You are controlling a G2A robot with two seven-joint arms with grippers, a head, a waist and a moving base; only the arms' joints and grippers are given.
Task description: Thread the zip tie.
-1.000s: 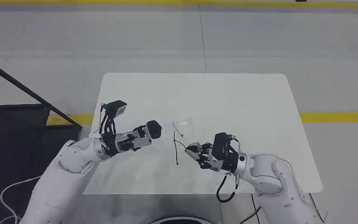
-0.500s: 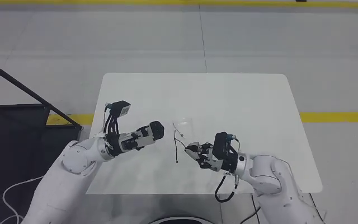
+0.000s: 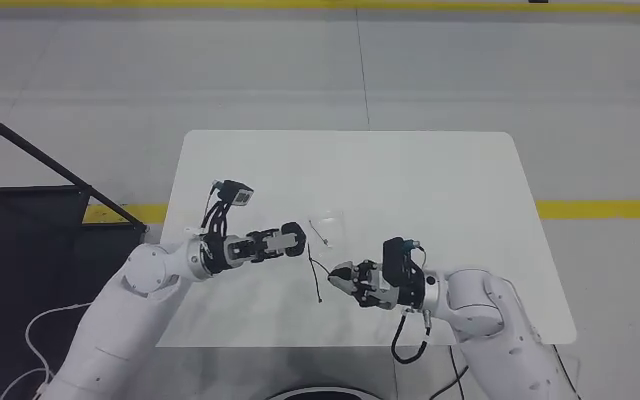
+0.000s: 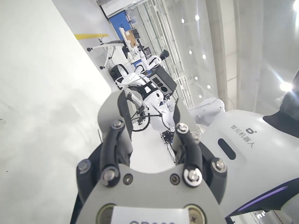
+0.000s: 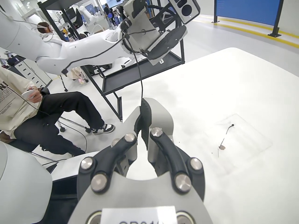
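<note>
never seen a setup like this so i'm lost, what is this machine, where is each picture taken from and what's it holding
This is a two-armed robot at a white table. One picture looks down from a camera above the arms; the other two come from cameras on each wrist, looking along its gripper. The right gripper is shut on a thin black zip tie that sticks up from it. The left gripper is open and holds nothing. On the table lies a clear plastic sheet with a small dark strand on it.

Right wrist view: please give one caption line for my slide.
Right gripper shut on a black zip tie, the open left gripper facing it farther off.
</note>
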